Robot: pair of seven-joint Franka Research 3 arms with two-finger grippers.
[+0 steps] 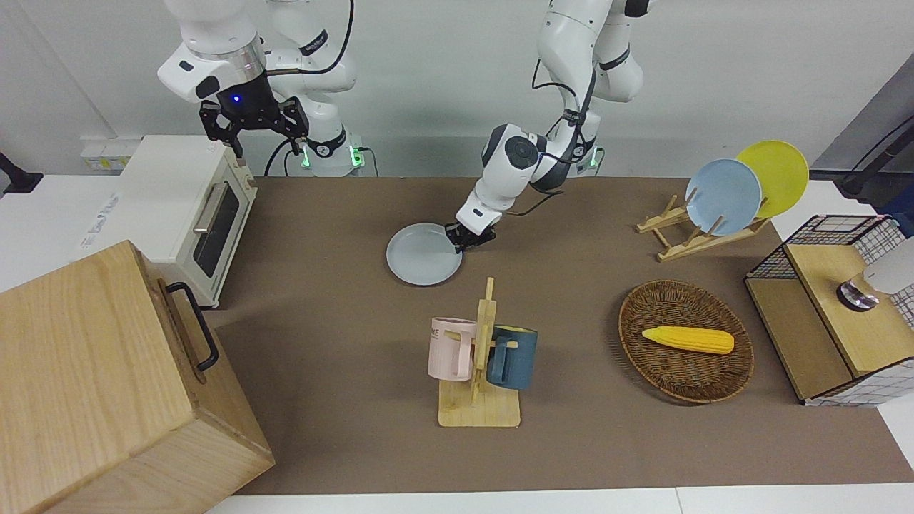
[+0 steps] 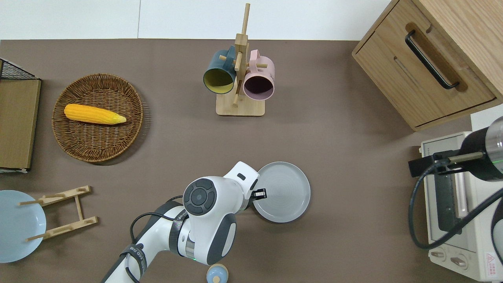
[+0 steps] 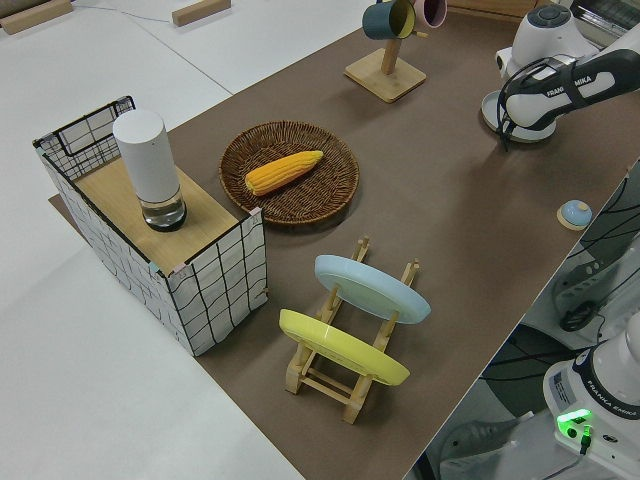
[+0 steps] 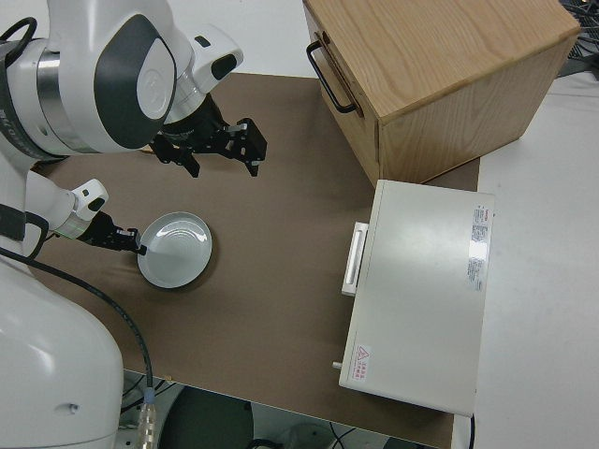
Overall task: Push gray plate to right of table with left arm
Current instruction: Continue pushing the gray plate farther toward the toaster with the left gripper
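The gray plate (image 2: 281, 192) lies flat on the table (image 2: 346, 220), near the middle and a little toward the robots. In the overhead view the mug rack (image 2: 240, 67) is at about 11 o'clock from it and the white oven (image 2: 456, 208) at about 3 o'clock. The left gripper (image 2: 260, 193) is low at the plate's 9 o'clock rim and seems to touch it; its fingers are closed. The right arm is parked, and its gripper (image 1: 251, 128) hangs with the fingers spread apart.

The risk I see: the plate is round, smooth and shallow with a low rim, so an off-centre push may turn it aside, or the fingers may ride over the rim. The matte brown covering gives some friction. A long push could reach the oven
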